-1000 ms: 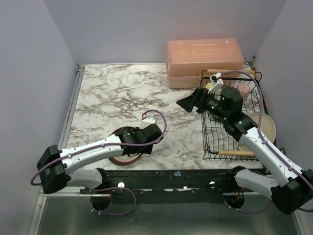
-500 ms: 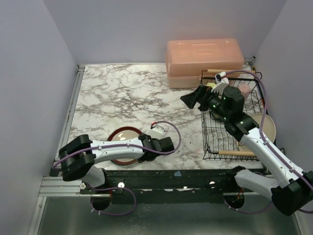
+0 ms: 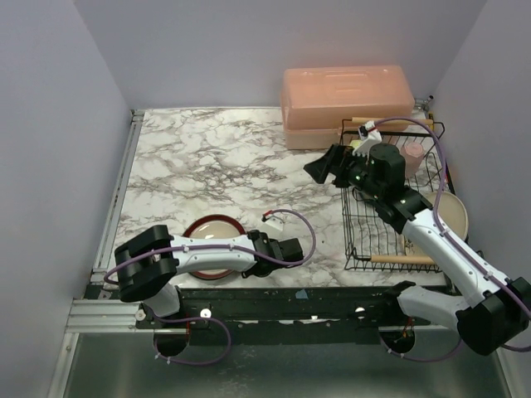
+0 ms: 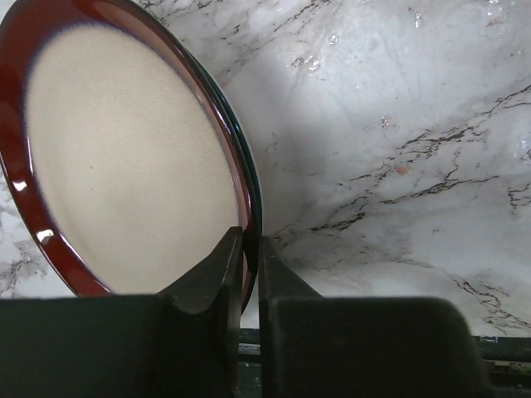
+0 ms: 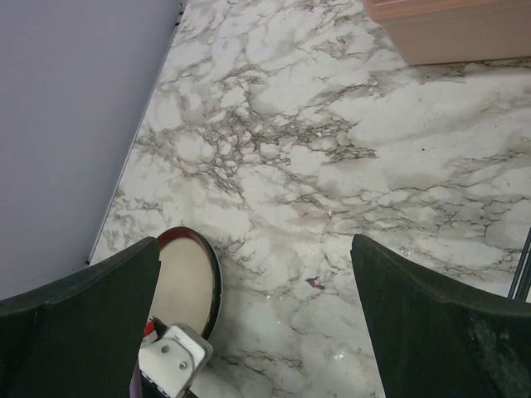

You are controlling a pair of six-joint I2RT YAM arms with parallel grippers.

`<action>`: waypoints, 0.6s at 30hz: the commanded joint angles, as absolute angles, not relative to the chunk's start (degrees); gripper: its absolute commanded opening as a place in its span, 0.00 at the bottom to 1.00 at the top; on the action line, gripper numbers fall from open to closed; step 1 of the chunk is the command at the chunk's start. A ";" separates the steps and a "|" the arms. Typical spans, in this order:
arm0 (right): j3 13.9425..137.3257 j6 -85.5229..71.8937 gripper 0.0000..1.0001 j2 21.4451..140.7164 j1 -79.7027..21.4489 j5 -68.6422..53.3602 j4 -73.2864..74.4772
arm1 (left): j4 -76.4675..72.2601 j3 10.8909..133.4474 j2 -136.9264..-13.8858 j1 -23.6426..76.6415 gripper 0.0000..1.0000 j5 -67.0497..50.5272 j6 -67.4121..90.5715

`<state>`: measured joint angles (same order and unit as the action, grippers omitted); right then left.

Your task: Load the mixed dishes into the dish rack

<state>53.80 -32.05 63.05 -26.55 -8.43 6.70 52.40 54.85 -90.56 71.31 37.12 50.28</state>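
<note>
The left gripper [image 4: 249, 242] pinched the rim of the plate [image 4: 124, 157] lying just ahead on the table [image 4: 398, 124], the right gripper [image 5: 253, 249] hung spread and empty, and the pickup seemingly called next for a lift rightward to the rack [image 3: 357, 242].

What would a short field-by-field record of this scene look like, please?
Left gripper: closed on plate rim, near table edge
Right gripper: open, empty, above table beside rack
In rack: pink cup, mug partly hidden
Behind rack: pink box

Maroon-rimmed plate [image 3: 214, 228] half under left arm [image 3: 207, 247]
</note>
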 commanded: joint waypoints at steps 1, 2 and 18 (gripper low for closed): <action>57.08 -31.01 1.00 64.26 -26.70 -7.19 7.47 | 54.32 55.81 -88.59 71.81 0.03 39.54 51.01; 57.21 -31.15 1.00 64.54 -26.70 -7.51 7.40 | 54.36 55.68 -88.15 71.81 0.01 39.45 51.02; 66.04 -38.52 1.00 71.42 -26.85 2.01 18.24 | 51.43 50.66 -67.54 71.94 0.00 40.03 49.17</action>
<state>62.48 -35.31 68.69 -26.55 -0.91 13.67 53.21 52.99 -74.15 71.75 37.15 49.69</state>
